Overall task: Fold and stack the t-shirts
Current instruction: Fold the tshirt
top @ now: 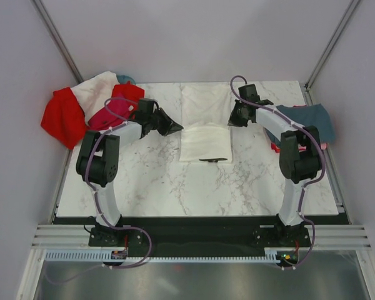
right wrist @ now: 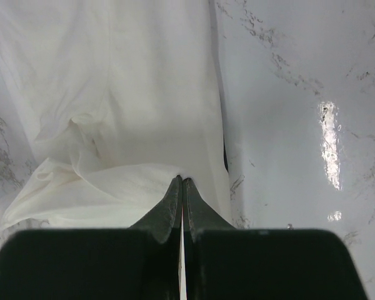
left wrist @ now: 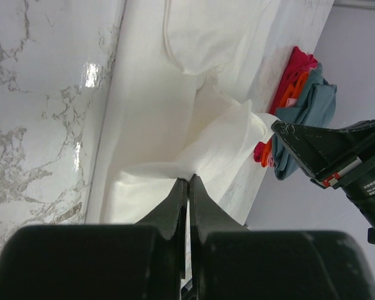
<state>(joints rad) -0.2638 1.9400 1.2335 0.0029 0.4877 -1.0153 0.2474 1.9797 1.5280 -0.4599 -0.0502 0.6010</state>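
A white t-shirt [top: 204,125] lies lengthwise in the middle of the marble table, its near part doubled over. My left gripper [top: 177,129] is shut on the shirt's left edge, and in the left wrist view the left gripper [left wrist: 188,179] pinches a lifted fold of the white cloth [left wrist: 175,94]. On the opposite edge my right gripper [top: 232,120] is shut too. The right wrist view has the right gripper [right wrist: 182,180] closed on a raised fold of the white shirt [right wrist: 131,94]. More t-shirts lie in heaps at both sides.
At the back left lie a red shirt [top: 62,115], a white one [top: 97,87] and a magenta one [top: 112,115], with a teal basket [top: 126,79] peeking out behind. A slate grey-blue shirt [top: 312,119] over coral pink cloth [top: 275,148] lies at the right edge.
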